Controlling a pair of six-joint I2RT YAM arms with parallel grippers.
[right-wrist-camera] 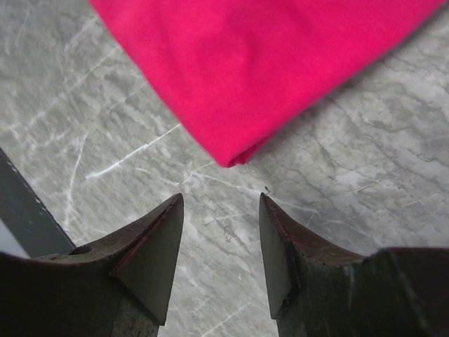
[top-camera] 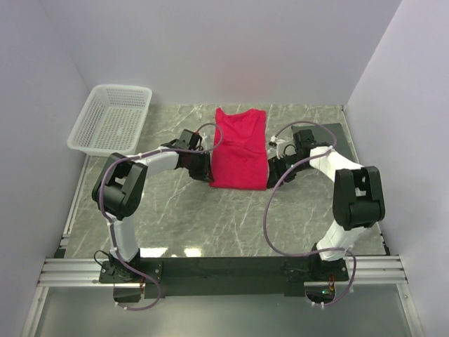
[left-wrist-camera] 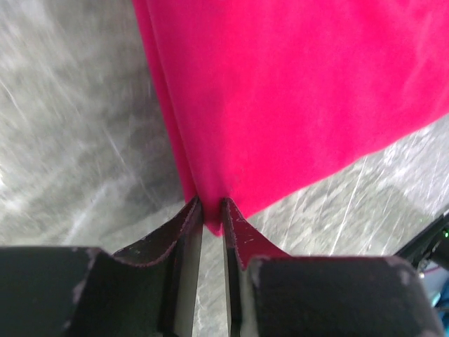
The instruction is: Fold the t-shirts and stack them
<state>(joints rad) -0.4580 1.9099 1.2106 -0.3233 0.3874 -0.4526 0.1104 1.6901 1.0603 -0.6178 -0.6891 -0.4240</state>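
Observation:
The crimson-red t-shirt lies on the marble table, folded into a long narrow rectangle with the collar at the far end. My left gripper is at its near left corner. In the left wrist view the left gripper is slightly open around that corner of the t-shirt, with red fabric between the fingertips. My right gripper is at the near right corner. In the right wrist view the right gripper is open and empty, and the folded corner of the t-shirt lies just beyond the fingertips, apart from them.
A white mesh basket stands at the back left, empty. White walls close in the table on the left, back and right. A dark strip runs along the table's right side. The arm bases sit on a rail at the near edge.

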